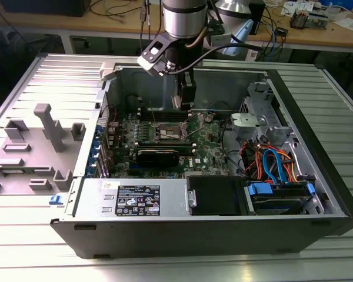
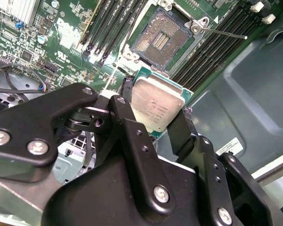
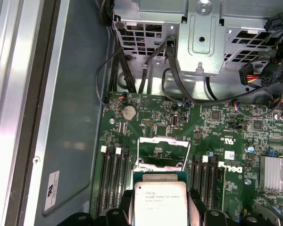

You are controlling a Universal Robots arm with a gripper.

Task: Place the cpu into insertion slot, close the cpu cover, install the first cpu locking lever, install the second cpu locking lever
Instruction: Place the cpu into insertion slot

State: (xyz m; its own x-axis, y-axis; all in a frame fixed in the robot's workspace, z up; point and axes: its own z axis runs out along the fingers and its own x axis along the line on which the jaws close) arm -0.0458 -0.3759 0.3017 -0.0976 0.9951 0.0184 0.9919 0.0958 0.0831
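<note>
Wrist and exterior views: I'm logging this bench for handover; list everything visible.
computer case: one, black, open
circuit board: one, green, inside the case
insertion slot: one, silver-rimmed, on the board, uncovered
cpu cover: one, silver, raised beside the slot
memory slots: several, black, flanking the slot
cables: several, orange and blue, exterior view's right
fixture: one, grey, exterior view's left
cpu: one, silver-grey, in the gripper
gripper: one, black, shut on the cpu

Ribbed metal tabletop (image 1: 176,267) near, brightly lit; wooden workbench (image 1: 335,36) far, strewn with cables (image 1: 115,9); dark beneath.
</note>
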